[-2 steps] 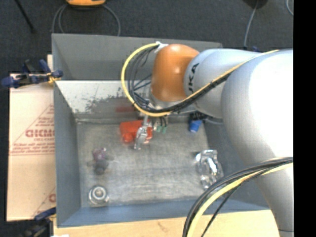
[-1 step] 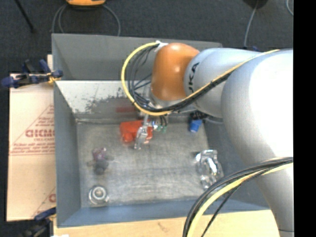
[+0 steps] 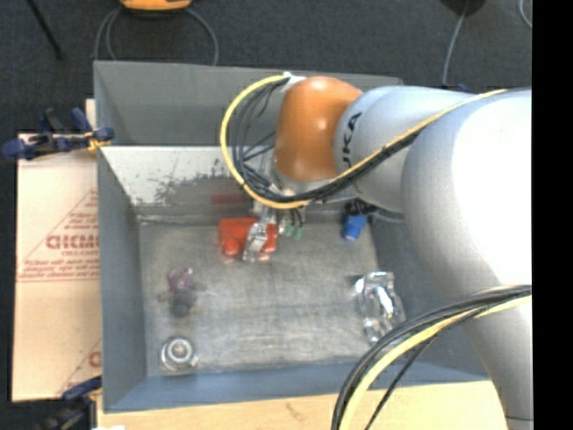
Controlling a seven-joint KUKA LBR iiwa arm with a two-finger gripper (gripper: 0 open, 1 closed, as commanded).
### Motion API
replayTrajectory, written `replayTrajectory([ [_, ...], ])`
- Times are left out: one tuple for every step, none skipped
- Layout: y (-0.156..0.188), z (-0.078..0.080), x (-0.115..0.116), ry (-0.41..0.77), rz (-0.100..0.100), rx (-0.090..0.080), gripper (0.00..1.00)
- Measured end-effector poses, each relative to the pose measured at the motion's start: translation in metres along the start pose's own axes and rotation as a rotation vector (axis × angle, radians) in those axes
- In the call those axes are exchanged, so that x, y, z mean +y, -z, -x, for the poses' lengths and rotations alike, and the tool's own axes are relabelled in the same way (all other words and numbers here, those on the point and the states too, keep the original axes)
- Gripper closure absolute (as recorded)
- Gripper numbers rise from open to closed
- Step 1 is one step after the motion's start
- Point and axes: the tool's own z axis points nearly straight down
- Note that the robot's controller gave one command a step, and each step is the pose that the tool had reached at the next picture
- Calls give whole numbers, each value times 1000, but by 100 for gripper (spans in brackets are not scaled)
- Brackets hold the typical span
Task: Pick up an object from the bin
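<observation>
Your gripper (image 3: 261, 242) sits low at the far middle of the bin (image 3: 118, 267), right against the red block (image 3: 235, 236), likely because that piece lies clear of the others, though you cannot tell how open the gripper is or whether it grips anything.

Bright, even light; soft shadows

Gripper (image 3: 260, 243): hanging low near the back wall of the bin (image 3: 119, 276), just beside the right side of a red block (image 3: 234, 236).
Green piece (image 3: 292, 231): lying just right of the gripper.
Blue piece (image 3: 354, 228): sitting toward the back right.
Silvery crumpled thing (image 3: 376, 299): lying by the right wall.
Purple-grey lump (image 3: 182, 287): lying toward the left wall.
Round metal piece (image 3: 178, 353): sitting in the front left corner.
</observation>
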Motion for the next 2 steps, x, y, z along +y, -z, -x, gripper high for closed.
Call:
replayTrajectory([
  [16, 2, 0, 0, -1, 5, 100],
  [94, 6, 0, 0, 0, -1, 100],
])
